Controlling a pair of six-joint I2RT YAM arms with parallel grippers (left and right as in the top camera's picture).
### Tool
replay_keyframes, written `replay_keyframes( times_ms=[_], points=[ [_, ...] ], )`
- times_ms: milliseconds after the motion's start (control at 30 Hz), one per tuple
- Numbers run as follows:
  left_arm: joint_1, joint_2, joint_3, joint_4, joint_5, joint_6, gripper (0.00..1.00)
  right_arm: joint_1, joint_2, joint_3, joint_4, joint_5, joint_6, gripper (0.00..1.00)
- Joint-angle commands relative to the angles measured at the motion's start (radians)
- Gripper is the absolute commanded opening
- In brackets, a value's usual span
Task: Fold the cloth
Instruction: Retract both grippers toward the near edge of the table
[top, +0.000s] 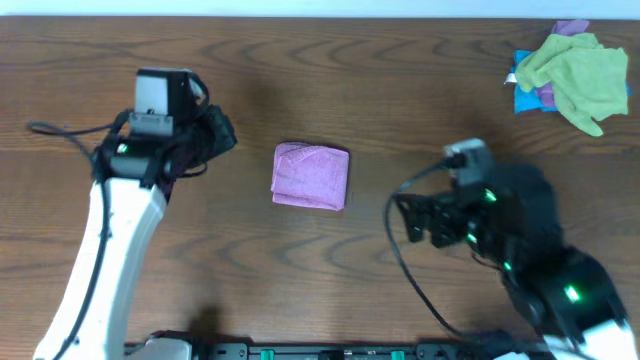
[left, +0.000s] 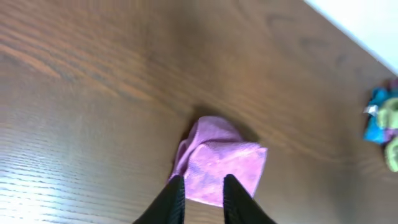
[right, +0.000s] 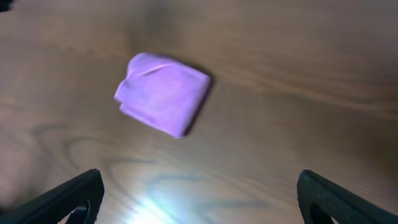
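The cloth (top: 312, 176) is a lilac towel folded into a small thick square at the middle of the wooden table. My left gripper (top: 225, 135) hovers to its left, apart from it. In the left wrist view the cloth (left: 221, 163) lies just beyond the left gripper (left: 203, 183), whose jaws stand a narrow gap apart with nothing between them. My right gripper (top: 405, 218) is to the cloth's right, pointing toward it. From the right wrist the cloth (right: 163, 93) sits well ahead of the wide-open, empty right gripper (right: 199, 182).
A heap of other cloths (top: 575, 70), yellow-green over blue and purple, lies at the table's far right corner and shows at the edge of the left wrist view (left: 385, 124). The table's far edge runs along the top.
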Motion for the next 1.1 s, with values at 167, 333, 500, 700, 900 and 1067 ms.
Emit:
replay_keyframes(
  times_ms=[167,333,500,700,900,1067],
  points=[
    [0.006,-0.095,0.025,-0.024,-0.029,0.02,0.26,-0.035,-0.327,-0.229,-0.012,0.063,0.07,0.99],
    [0.006,-0.11,0.025,-0.049,0.0,0.013,0.26,-0.035,-0.512,-0.332,-0.066,0.163,0.148,0.99],
    [0.006,-0.134,0.025,-0.112,0.006,-0.036,0.26,-0.035,-0.63,-0.363,-0.137,0.37,0.298,0.99],
    [0.006,-0.257,0.025,-0.187,0.004,-0.067,0.26,-0.035,-0.633,-0.363,-0.143,0.5,0.325,0.99],
    [0.006,-0.358,-0.009,-0.267,-0.017,-0.112,0.25,-0.035,-0.633,-0.363,-0.143,0.526,0.325,0.99],
    [0.006,-0.462,-0.163,-0.251,-0.021,-0.232,0.21,-0.035,-0.632,-0.363,-0.143,0.526,0.325,0.99]
  ],
)
